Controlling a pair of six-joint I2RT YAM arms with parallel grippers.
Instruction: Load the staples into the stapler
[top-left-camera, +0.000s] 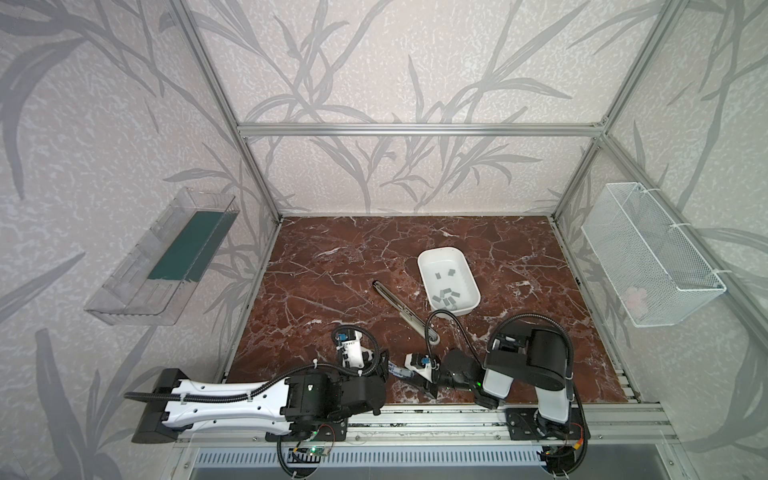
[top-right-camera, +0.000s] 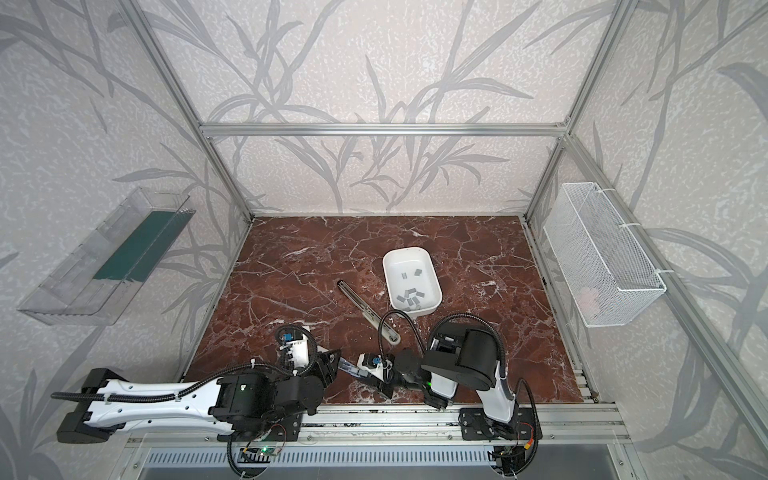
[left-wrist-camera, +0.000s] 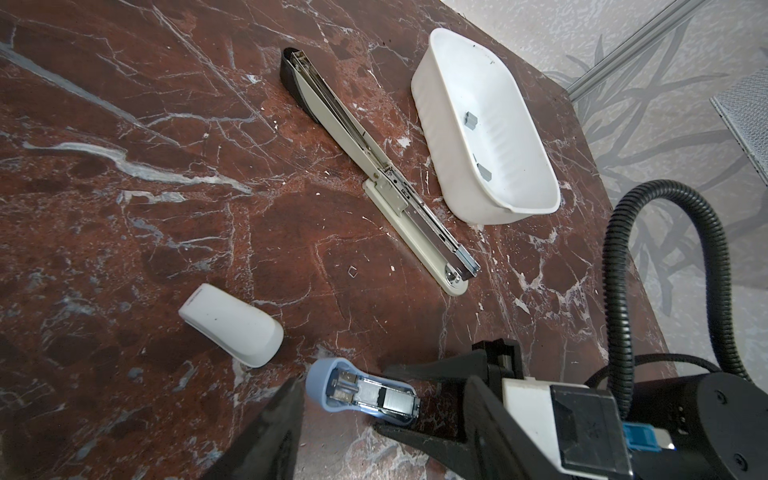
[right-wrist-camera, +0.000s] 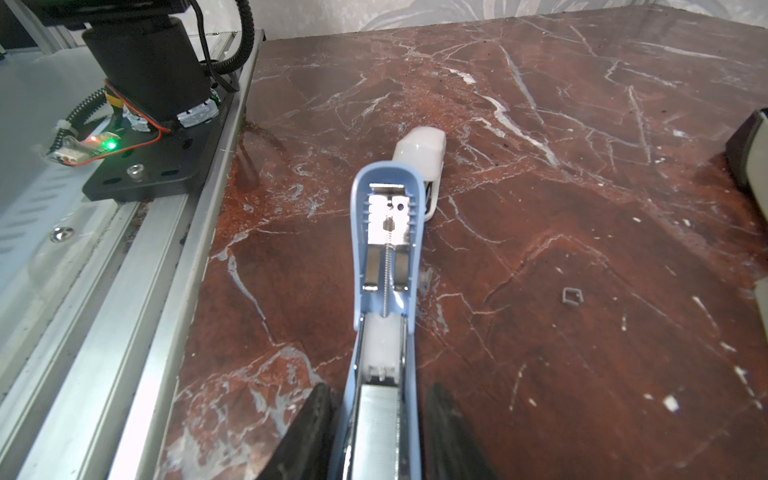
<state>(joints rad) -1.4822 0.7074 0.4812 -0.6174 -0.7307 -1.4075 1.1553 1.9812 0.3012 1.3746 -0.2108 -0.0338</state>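
A small blue stapler (top-left-camera: 401, 371) (top-right-camera: 347, 368) is hinged open near the table's front edge, its lid (right-wrist-camera: 386, 232) stretched out flat. A silvery strip of staples (right-wrist-camera: 380, 428) (left-wrist-camera: 399, 401) lies in its open channel. My right gripper (right-wrist-camera: 378, 432) (top-left-camera: 417, 374) (top-right-camera: 368, 372) has its fingers against both sides of the channel end (left-wrist-camera: 409, 405). My left gripper (left-wrist-camera: 384, 380) (top-left-camera: 380, 365) (top-right-camera: 332, 361) stands open just left of the lid, holding nothing. More grey staples (top-left-camera: 446, 297) (top-right-camera: 411, 296) (left-wrist-camera: 471, 120) lie in a white tub (top-left-camera: 428, 259) (top-right-camera: 392, 259) (left-wrist-camera: 436, 75).
A long stapler (top-left-camera: 405, 309) (top-right-camera: 368, 309) (left-wrist-camera: 374, 166) lies opened flat beside the tub. A small white stapler (left-wrist-camera: 230, 328) (right-wrist-camera: 419, 149) sits just beyond the blue lid. One loose bent staple (right-wrist-camera: 572, 297) (left-wrist-camera: 354, 271) is on the marble. The aluminium rail (right-wrist-camera: 124, 291) borders the front edge.
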